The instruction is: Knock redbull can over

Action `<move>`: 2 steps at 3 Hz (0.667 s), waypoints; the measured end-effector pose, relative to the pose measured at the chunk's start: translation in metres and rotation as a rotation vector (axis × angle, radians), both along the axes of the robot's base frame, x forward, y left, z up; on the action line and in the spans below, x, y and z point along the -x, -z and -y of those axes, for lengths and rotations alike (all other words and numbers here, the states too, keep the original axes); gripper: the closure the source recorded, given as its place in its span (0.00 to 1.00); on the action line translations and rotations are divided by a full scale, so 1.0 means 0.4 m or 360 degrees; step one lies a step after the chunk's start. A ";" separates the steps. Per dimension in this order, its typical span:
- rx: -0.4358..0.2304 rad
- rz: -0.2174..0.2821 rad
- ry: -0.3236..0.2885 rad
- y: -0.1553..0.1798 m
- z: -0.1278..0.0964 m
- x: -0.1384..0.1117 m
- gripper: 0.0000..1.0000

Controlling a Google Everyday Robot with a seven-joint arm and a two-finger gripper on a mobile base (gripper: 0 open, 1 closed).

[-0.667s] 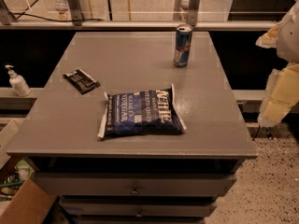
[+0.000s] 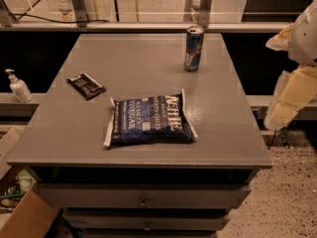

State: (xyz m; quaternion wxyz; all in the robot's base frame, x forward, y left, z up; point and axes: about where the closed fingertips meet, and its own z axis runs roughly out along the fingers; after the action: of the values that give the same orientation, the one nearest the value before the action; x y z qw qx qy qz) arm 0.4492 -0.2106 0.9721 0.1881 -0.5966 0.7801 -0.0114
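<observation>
A grey table (image 2: 148,63) is seen from above and in front, with drawers (image 2: 143,201) set below its top. The redbull can (image 2: 193,48) is placed upright on the far right part of the top, close to the back edge and well apart from everything else on it. Its body is coloured blue and silver, a small red mark is shown on its side, and its top is silver; the lettering on it cannot be read.

A large dark blue chip bag (image 2: 150,119) is laid flat near the front middle of the table. White writing is printed on it sideways: "VINEGAR" and "POTATO CHIPS" can be made out, and large letters that are read as "ETTLE" are found at its right end. The smaller print cannot be read. A small dark packet (image 2: 86,85) is laid flat towards the left side; no words can be made out on it.

The gripper (image 2: 292,98) is seen at the right edge of the view, beyond the table's right side and clear of the top, as pale cream-coloured parts hung below the arm. Nothing is touched by it, and it is kept well apart from the can. It is open.

A white pump bottle (image 2: 19,86) is set on a ledge left of the table, and a cardboard box (image 2: 25,217) is seen on the floor at the lower left.
</observation>
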 end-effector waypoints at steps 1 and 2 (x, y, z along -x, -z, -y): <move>-0.0217 0.0064 0.0044 0.012 -0.004 -0.067 0.00; -0.0403 0.0143 0.0103 0.027 -0.006 -0.157 0.00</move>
State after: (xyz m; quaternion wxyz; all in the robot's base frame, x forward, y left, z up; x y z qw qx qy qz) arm 0.5121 -0.2081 0.9612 0.2960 -0.5414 0.7850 0.0545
